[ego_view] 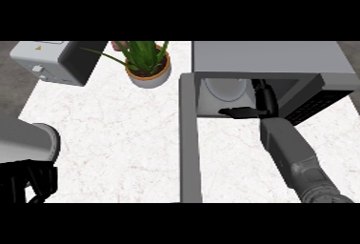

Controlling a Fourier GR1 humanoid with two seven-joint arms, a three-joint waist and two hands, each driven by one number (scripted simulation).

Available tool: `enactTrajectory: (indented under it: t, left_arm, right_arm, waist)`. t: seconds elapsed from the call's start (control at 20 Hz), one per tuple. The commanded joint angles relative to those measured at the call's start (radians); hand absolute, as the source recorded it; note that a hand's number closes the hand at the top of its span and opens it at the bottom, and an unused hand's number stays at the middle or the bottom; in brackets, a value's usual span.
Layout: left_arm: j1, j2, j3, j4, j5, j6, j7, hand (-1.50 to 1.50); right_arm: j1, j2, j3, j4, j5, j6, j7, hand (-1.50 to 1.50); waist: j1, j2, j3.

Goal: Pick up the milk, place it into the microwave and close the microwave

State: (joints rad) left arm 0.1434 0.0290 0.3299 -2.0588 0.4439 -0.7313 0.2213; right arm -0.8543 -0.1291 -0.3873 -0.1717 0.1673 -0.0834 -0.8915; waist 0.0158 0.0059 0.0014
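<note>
Your right hand [262, 102] is inside the microwave [271, 57] now, forearm stretched in through the opening, and that's where the milk should be, though no carton shows: the dark hand covers whatever it has, so whether the fingers are closed on the milk or apart is something you cannot tell from here. Only the pale turntable plate [226, 89] shows beside the hand, at the left of the cavity. The reach goes deep, probably so the milk lands well back from the sill.

Look at your edges. The microwave door [190, 138] hangs wide open, running as a long grey slab down the left of the opening, well clear of your forearm. On the right the control panel [316, 102] hems the arm in, so the clean way out is straight back.

Your left hand [32, 181] sits low at the desk's [119, 133] left edge, fingers curled, holding nothing. Plenty of bare desk lies between it and the door. The potted plant [147, 64] and toaster [53, 62] stand well back.
</note>
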Motion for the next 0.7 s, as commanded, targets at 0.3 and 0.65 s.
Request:
enactTrajectory:
  t: [0.3, 0.65]
  left_arm:
    - [-0.006, -0.028, -0.146, -0.050, -0.046, 0.072, 0.084, 1.50]
    - [-0.076, -0.029, -0.296, 0.050, -0.224, 0.113, -0.013, 1.50]
  right_arm:
    - [0.245, 0.077, 0.079, -0.242, -0.030, 0.086, 0.014, -1.50]
    - [0.519, 0.118, 0.143, -0.489, -0.037, 0.108, 0.028, -1.50]
  waist:
    - [-0.035, -0.015, -0.003]
    - [-0.052, -0.017, -0.004]
